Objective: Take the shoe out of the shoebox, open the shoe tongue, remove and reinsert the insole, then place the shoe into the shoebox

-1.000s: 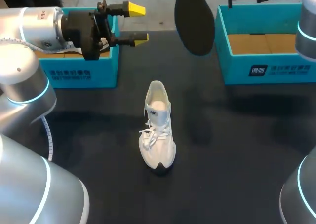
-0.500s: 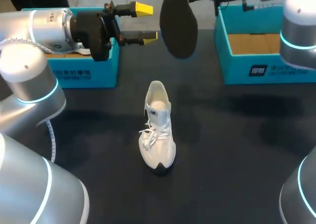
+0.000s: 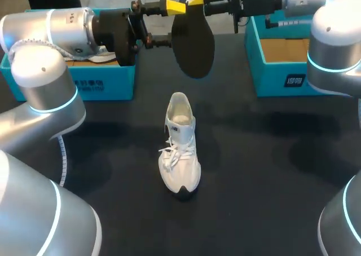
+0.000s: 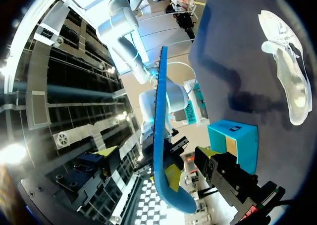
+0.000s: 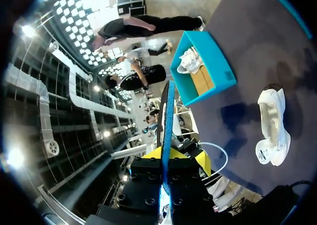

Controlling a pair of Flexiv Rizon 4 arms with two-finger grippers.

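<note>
The shoe [image 3: 180,146] is out of the shoebox [image 3: 271,78] and stands on the table [image 3: 271,171]. The insole [image 3: 193,47] is out too. It hangs in the air, pinched by the right end effector [image 5: 167,161]. The left end effector [image 4: 157,151] is wide apart around it. I think putting the insole in and boxing the shoe are left.

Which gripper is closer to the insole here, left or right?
Right. The right gripper is shut on the upper end of the insole, so it touches it. The left gripper is open with the hanging insole in the gap between its fingers, touching neither.
</note>
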